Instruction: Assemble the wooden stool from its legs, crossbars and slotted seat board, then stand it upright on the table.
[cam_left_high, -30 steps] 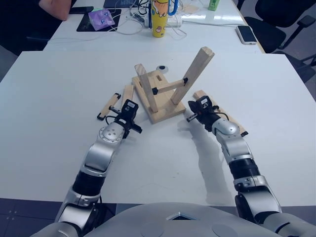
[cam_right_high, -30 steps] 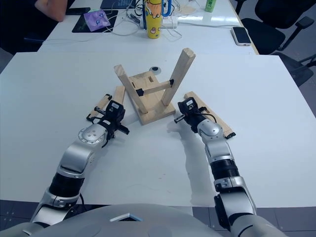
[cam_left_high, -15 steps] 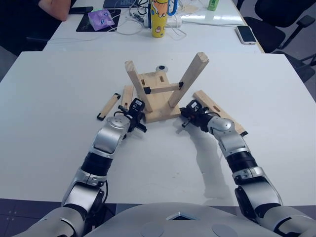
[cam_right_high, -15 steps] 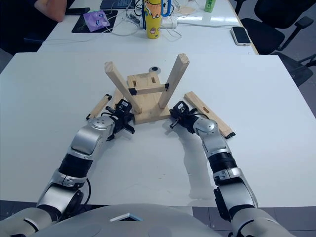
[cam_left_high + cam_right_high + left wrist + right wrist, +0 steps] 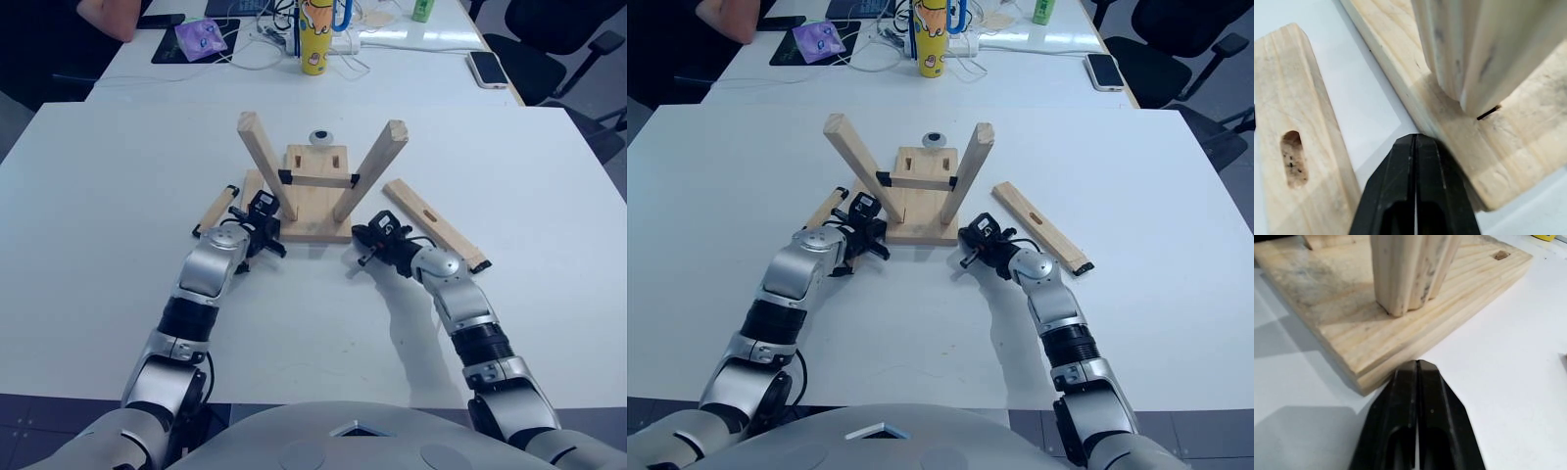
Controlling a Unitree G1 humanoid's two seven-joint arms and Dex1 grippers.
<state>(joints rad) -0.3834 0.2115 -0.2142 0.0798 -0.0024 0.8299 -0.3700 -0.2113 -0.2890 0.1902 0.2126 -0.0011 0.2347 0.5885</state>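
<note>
The seat board (image 5: pixel 313 223) lies flat on the table (image 5: pixel 118 196). Two legs (image 5: pixel 260 162) stand in it, joined by one crossbar (image 5: pixel 318 179), so that part is done. A loose leg (image 5: pixel 436 223) lies right of the seat board. Another leg (image 5: pixel 252 186) and a short crossbar (image 5: pixel 216 211) lie left of it. I think these go in next, then the stool gets flipped. The left gripper (image 5: pixel 1414 142), at the board's near left corner, is pinched together and empty. So is the right gripper (image 5: pixel 1417 364), at the near right corner.

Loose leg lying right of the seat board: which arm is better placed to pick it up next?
Right. The loose leg lies beside the right gripper; the left gripper is across the seat board.
</note>
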